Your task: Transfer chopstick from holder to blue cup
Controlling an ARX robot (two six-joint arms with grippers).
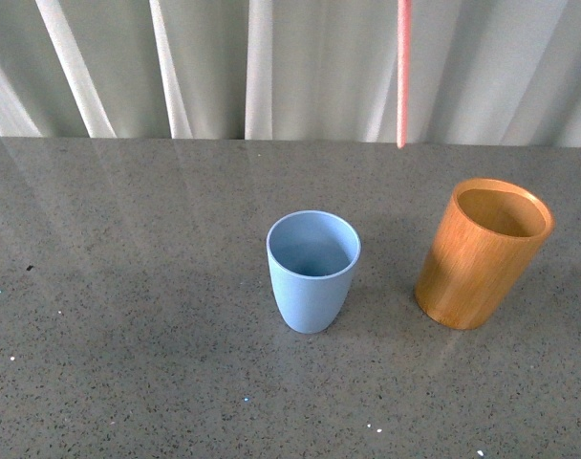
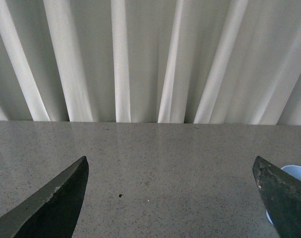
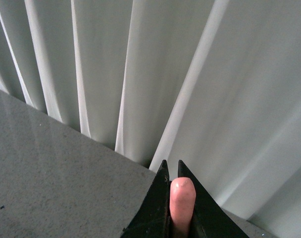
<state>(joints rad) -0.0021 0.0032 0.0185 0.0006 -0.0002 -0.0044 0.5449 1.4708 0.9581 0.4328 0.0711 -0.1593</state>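
The pink chopstick (image 1: 402, 72) hangs upright in the air, its lower tip well above the table, behind and between the two cups; its top runs out of the front view. My right gripper (image 3: 171, 171) is shut on the chopstick (image 3: 181, 203), whose rounded end shows between the dark fingers. The light-blue cup (image 1: 312, 271) stands upright and empty at the table's middle. The orange-brown bamboo holder (image 1: 484, 252) stands to its right, empty. My left gripper (image 2: 170, 171) is open low over bare table, with the blue cup's rim (image 2: 295, 173) just behind one finger.
A grey speckled table (image 1: 128, 316) stretches under everything. White pleated curtains (image 1: 224, 67) close off the far side along the table's back edge.
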